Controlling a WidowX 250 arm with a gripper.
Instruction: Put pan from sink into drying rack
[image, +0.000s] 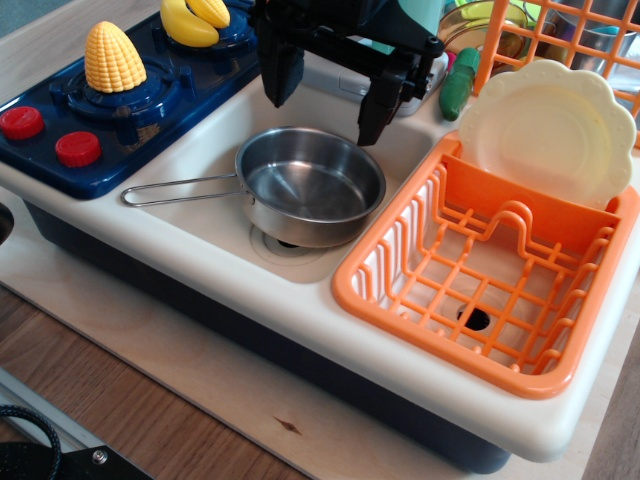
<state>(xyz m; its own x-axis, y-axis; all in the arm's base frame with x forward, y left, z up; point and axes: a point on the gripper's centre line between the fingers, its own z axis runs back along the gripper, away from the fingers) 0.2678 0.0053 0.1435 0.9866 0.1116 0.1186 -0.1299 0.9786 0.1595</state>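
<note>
The shiny steel pan (308, 185) sits in the cream sink (205, 150), over the drain, its thin wire handle (180, 190) pointing left. My black gripper (328, 100) hangs open above the pan's far rim, its left finger (280, 75) and right finger (380, 105) spread wide and holding nothing. The orange drying rack (480, 270) sits in the right basin, just right of the pan. A cream scalloped plate (548, 128) leans upright in its back section.
A navy stove (120, 110) at the left carries a toy corn cob (113, 57), bananas (195, 18) and two red knobs (50, 135). A green vegetable (460, 82) and an orange wire basket (570, 40) stand behind the rack. The wooden table edge runs along the front.
</note>
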